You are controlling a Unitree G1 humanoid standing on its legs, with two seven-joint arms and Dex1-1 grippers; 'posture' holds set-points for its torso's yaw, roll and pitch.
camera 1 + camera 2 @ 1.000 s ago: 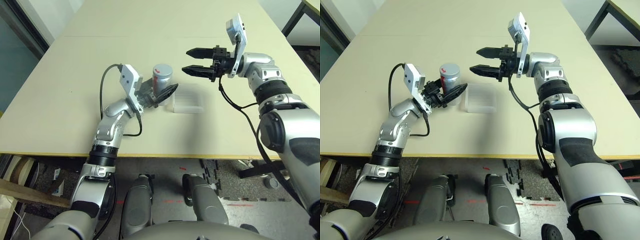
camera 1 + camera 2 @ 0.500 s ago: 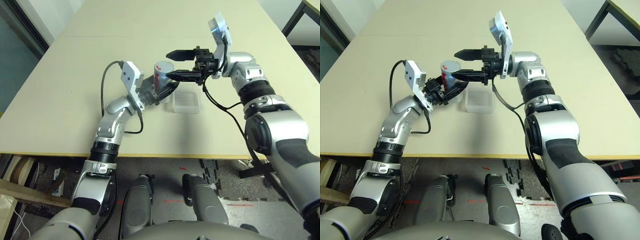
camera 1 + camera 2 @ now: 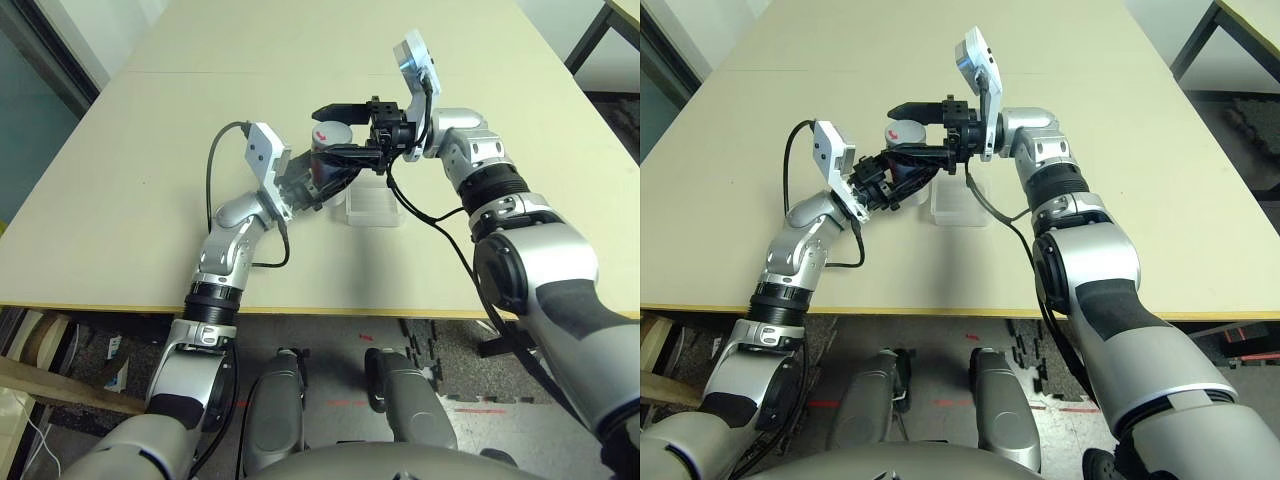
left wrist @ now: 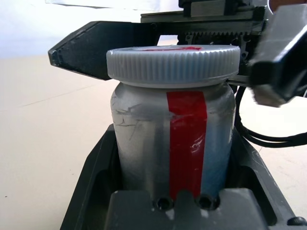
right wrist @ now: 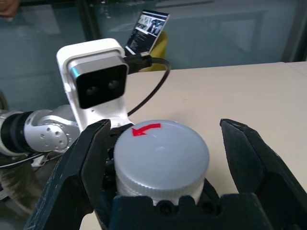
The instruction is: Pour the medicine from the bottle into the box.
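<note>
Between my right hand (image 5: 158,158)'s spread fingers sits the cap (image 5: 160,155); my left hand (image 4: 175,191) grips the bottle (image 4: 172,143) upright for uncapping.

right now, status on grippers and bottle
Left gripper shut on silver-grey bottle with red stripe, upright. Right gripper open, fingers either side of grey ribbed cap. Clear plastic box beside, unobstructed.

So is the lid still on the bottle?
Yes, the grey cap sits on the upright bottle.

Right tool (image 3: 338,130) now leftward, open fingers either side of bottle cap (image 3: 332,131).
</note>
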